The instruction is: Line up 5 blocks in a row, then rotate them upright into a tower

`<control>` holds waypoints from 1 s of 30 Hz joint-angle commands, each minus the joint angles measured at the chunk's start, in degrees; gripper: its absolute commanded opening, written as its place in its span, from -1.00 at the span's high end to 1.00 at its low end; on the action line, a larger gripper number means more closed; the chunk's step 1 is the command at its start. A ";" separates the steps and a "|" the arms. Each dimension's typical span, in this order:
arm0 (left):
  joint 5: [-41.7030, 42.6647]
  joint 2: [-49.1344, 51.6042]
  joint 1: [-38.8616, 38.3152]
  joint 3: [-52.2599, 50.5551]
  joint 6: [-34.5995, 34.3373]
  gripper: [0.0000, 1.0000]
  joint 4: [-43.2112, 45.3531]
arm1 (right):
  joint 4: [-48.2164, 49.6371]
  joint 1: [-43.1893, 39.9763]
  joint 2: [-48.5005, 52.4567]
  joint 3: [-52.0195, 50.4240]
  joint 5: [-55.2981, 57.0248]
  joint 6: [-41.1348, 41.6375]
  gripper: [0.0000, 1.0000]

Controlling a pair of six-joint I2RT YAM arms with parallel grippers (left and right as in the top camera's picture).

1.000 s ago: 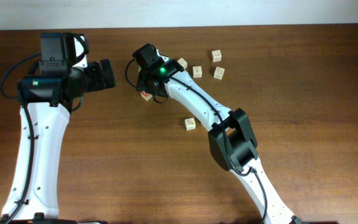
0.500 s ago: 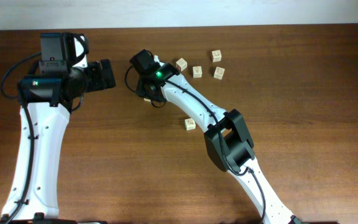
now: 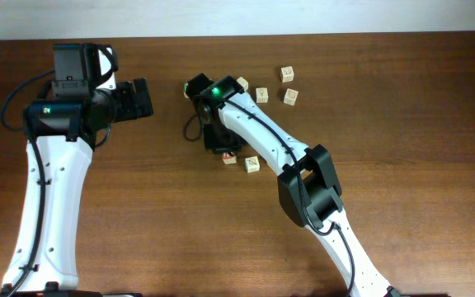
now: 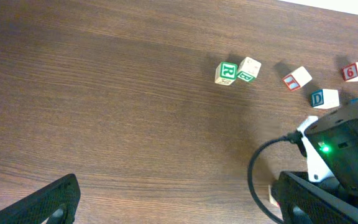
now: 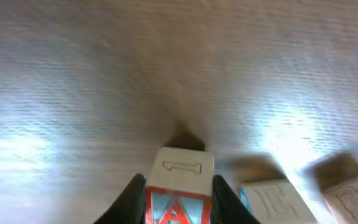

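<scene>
Brown wooden table (image 3: 402, 206). Left gripper (image 3: 143, 99) sits at the left, jaws spread wide, empty. Right gripper (image 5: 179, 194) mid-table clamps the red "A" block (image 5: 180, 169), just beside a pale block (image 3: 252, 164); other cubes (image 3: 261, 95) lie farther back.

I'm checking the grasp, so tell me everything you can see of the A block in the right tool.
The A block is a small pale wooden cube. Its near face has a red border and red A, cut off by the picture's edge; the face above is plain with a faint outlined mark. It sits square between the right tool's fingers, which press its two sides. Whether it rests on the table is unclear.
</scene>
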 commanded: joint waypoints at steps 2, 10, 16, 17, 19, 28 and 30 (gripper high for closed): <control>-0.39 0.04 0.04 0.48 -0.52 -0.98 0.11 | -3.17 -0.37 2.16 -1.81 0.94 -0.59 0.42; -0.39 0.04 0.04 0.48 -0.52 -0.98 0.11 | -5.09 -0.39 2.12 -1.79 -2.58 -0.63 0.08; -0.39 0.04 0.02 0.48 -0.52 -0.98 0.11 | -5.29 -2.71 0.81 3.69 -5.49 -3.15 0.05; -0.39 0.04 0.02 0.48 -0.52 -0.98 0.11 | -5.81 -3.54 0.74 6.51 -6.05 -3.48 0.04; -0.39 0.04 0.04 0.48 -0.52 -0.98 0.11 | -6.64 -5.55 0.74 12.33 -6.84 -5.60 -0.03; -0.39 0.04 0.04 0.48 -0.52 -0.98 0.11 | -0.04 -17.00 1.51 19.19 -1.68 -20.06 -0.14; -0.39 0.04 0.04 0.48 -0.52 -0.98 0.11 | 4.74 -20.11 1.70 17.73 -1.60 -25.16 -0.14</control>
